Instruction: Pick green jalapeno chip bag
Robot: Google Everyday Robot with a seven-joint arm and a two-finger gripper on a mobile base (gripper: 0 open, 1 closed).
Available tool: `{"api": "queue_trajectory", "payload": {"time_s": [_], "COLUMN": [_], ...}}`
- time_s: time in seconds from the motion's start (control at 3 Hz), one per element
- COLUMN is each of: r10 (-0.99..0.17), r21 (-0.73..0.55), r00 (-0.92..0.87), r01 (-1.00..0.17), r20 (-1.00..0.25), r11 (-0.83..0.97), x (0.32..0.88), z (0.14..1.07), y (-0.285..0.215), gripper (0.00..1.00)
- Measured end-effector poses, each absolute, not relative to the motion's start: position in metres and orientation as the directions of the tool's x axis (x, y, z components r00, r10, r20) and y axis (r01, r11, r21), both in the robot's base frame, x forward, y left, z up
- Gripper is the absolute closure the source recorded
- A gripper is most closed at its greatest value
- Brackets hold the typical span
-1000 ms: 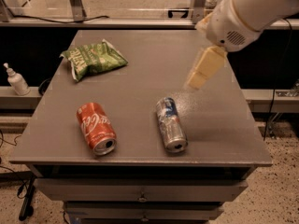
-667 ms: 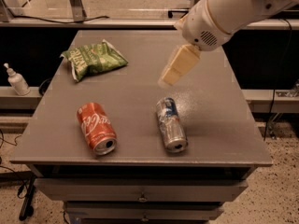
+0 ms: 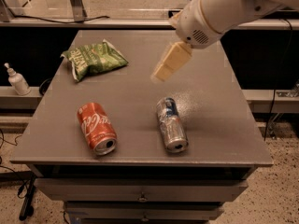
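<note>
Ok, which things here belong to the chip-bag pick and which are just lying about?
Job: green jalapeno chip bag, back left on the table; hand, raised to its right.
Lying about: red cola can and silver-blue can, on their sides in front; white pump bottle, beside the table.

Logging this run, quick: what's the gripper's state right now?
Gripper: over the table, right of the green jalapeno chip bag, holding nothing; open or closed cannot be told.

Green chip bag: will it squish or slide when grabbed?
Probably squishy: the green jalapeno chip bag looks crinkled. Likely light, so it may slide on the smooth table. The tool hovers off to its right.
</note>
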State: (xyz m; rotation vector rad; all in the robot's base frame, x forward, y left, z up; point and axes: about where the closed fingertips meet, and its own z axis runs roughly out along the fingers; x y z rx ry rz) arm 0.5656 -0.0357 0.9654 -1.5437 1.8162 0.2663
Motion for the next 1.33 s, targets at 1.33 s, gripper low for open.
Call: {"api": "queue_trajectory", "payload": {"time_s": [1.33], "r10": [-0.566], "r21": [-0.333], "r00": [0.145], "r01": [-0.911], "r20": [-0.811], "r11": [0.243], "x": [0.691], "z": [0.935], "y": [0.108], "gripper": [0.00]}}
